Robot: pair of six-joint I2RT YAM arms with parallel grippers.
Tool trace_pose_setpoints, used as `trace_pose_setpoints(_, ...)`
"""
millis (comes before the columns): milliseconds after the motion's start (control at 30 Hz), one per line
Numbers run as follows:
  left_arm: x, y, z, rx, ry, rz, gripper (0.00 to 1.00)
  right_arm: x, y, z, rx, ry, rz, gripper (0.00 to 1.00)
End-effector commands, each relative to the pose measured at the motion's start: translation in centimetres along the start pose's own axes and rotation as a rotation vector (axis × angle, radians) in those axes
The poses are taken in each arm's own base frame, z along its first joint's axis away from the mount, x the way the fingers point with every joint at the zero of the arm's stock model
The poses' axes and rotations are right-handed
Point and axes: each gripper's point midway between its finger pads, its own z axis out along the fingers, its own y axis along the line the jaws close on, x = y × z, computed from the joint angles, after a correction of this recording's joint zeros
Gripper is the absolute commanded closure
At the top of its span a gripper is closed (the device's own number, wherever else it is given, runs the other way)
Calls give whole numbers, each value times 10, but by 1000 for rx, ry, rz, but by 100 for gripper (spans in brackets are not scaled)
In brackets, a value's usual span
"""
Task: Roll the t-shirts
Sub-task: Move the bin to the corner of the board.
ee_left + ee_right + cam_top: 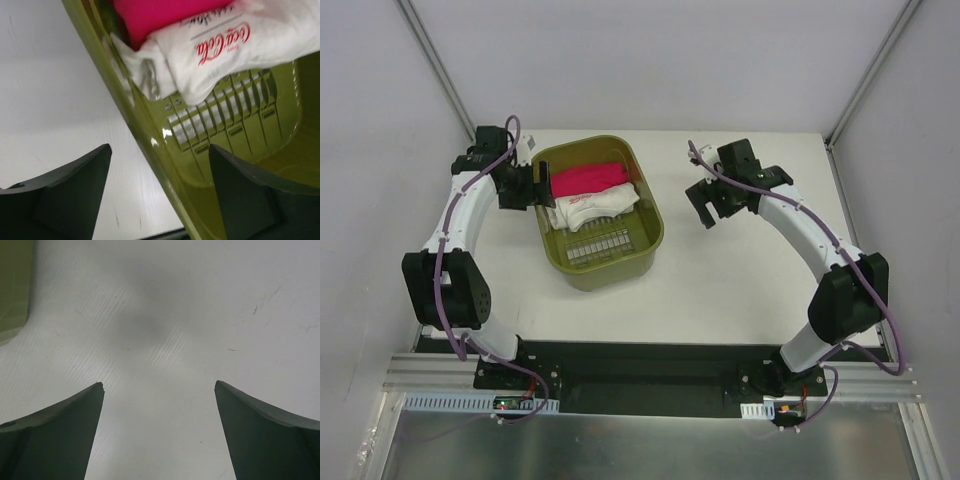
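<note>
The left pincer [160, 149] stood open, its two dark fingers spread on either side of the left wall of an olive-green basket [615, 272]. One finger [65, 195] hung outside the basket over the white counter [165, 315]. The other [255, 195] hung inside, above the slotted floor, and neither could be seen pressing on the wall. Just beyond the fingertips, in the far part of the basket, lay the white t-shirt [225, 55]. It was bundled loosely, with red script lettering on the side facing up and a crumpled corner against the left wall. The pink t-shirt [160, 15] lay rolled right behind it, touching it, against the basket's far end. The near half of the basket floor showed its bare ribbed grid. From above, the basket sat slightly turned on the counter, left of the middle, with the left arm bent round to reach its left rim. The right pincer [159, 385] was spread wide and held nothing, pointing down over bare counter to the right of the basket. Only a corner of the green wall showed at the upper left edge of the right wrist view, well apart from the fingers.
</note>
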Motion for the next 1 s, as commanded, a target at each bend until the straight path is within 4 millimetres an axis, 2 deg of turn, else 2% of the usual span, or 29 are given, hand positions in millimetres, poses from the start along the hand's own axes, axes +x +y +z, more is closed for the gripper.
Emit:
trace_pose_setpoints(0,39,16,-12,-46,181,47,28,-5,-17,-27,99,-53,-45,4)
trace_pose_setpoints(133,48,45,-32,-105,193,88,33,1,-19,-29,107,-43,-49,4)
trace_pose_setpoints(233,48,69,-51,-174,179,230,33,5,-15,-27,82,-27,-44,4)
trace_pose_setpoints(300,53,94,-66,-249,188,346,33,4,-14,-26,72,-29,-39,4)
trace_pose_setpoints(467,70,153,-89,-382,235,497,30,-4,-9,-25,36,-45,-9,4)
trace_pose_setpoints(500,75,177,-101,-444,246,459,29,-5,-8,-26,35,-48,-8,4)
trace_pose_setpoints(567,69,202,-120,-510,222,413,29,-9,-10,-28,39,-62,2,4)
trace_pose_setpoints(600,73,221,-128,-533,222,353,30,-10,-9,-29,35,-64,2,4)
trace_pose_setpoints(667,63,235,-141,-578,186,307,28,-10,-10,-29,37,-67,12,4)
trace_pose_setpoints(733,58,231,-140,-571,156,282,27,-8,-10,-29,37,-62,16,4)
trace_pose_setpoints(767,53,216,-141,-550,105,275,23,-8,-9,-29,34,-63,16,4)
trace_pose_setpoints(800,50,201,-138,-530,86,302,1,-10,-5,-29,6,-73,18,4)
trace_pose_setpoints(833,41,173,-127,-490,68,383,1,-10,-5,-29,5,-72,19,4)
trace_pose_setpoints(900,38,131,-123,-451,11,457,1,-11,-5,-29,6,-78,21,4)
trace_pose_setpoints(933,27,100,-114,-407,-32,530,1,-12,-4,-29,4,-77,24,4)
trace_pose_setpoints(967,20,80,-118,-391,-89,515,1,-12,-4,-30,1,-78,24,4)
